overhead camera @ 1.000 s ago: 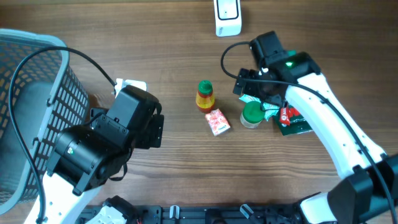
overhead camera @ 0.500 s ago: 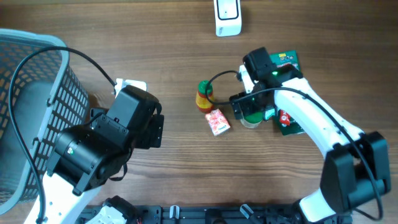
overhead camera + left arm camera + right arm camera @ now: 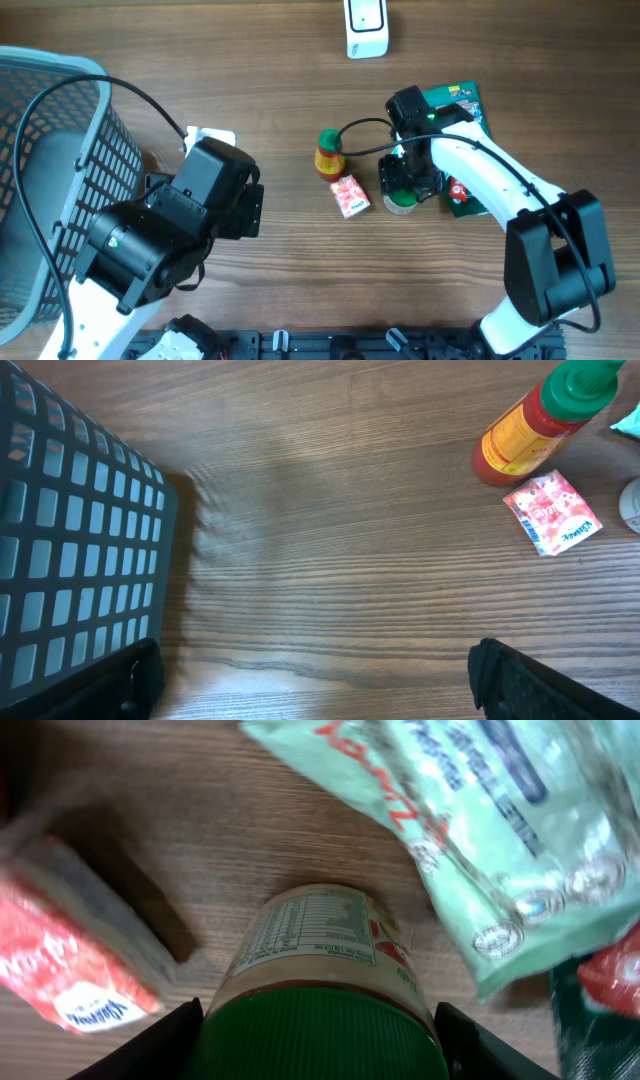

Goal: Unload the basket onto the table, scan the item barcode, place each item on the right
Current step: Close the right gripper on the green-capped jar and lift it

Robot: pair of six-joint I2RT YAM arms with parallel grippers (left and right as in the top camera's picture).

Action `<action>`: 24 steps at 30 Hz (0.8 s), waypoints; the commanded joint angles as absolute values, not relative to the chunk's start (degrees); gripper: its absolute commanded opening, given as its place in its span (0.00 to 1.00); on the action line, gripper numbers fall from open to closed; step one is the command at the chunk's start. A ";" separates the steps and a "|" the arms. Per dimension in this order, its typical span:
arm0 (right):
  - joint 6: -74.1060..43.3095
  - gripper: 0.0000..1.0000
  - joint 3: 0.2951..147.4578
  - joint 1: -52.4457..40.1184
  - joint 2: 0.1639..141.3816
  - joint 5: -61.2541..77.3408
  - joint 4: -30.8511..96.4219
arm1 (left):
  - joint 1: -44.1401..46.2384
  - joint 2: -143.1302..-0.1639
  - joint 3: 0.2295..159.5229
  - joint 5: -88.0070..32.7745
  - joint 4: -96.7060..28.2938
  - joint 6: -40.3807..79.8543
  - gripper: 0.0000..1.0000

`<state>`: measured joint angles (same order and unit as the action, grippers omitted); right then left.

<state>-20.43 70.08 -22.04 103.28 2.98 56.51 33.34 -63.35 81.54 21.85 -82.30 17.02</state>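
Note:
A jar with a green lid (image 3: 320, 1020) and a white printed label stands upright on the table, right of a red tissue packet (image 3: 70, 950). My right gripper (image 3: 318, 1042) is down over it, one finger (image 3: 165, 1045) against each side of the lid. No barcode shows on the label's visible face. From overhead, the right gripper (image 3: 405, 180) covers most of the jar (image 3: 400, 204). The left gripper (image 3: 320, 680) hangs open over bare wood near the basket, holding nothing. A white scanner-like device (image 3: 366, 28) stands at the far edge.
A red sauce bottle (image 3: 330, 153) with a green cap and the red packet (image 3: 350, 195) sit just left of the jar. Green snack bags (image 3: 458, 100) lie to its right and behind it. A grey mesh basket (image 3: 40, 180) fills the left side.
The right arm swung in and came down over the jar, and its fingers have drawn in against the lid. The left arm has not moved.

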 commanded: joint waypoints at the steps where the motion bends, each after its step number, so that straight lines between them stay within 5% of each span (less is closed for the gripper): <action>1: -33.63 0.71 69.80 -21.96 104.14 3.03 56.38 | 33.10 -63.05 81.56 22.57 -82.32 16.93 1.00; 5: -43.72 0.77 69.97 -21.78 104.14 3.03 56.16 | 33.10 -63.05 81.56 22.57 -82.32 16.93 1.00; 8: -44.10 0.99 71.44 -21.78 103.74 3.05 57.49 | 33.10 -63.05 81.56 22.57 -82.32 16.93 1.00; 17: -44.62 1.00 80.20 -21.78 94.59 9.19 66.74 | 33.10 -63.05 81.56 22.57 -82.32 16.93 1.00; 24: -42.00 1.00 78.76 -21.89 97.89 0.51 65.41 | 33.10 -63.05 81.56 22.57 -82.32 16.93 1.00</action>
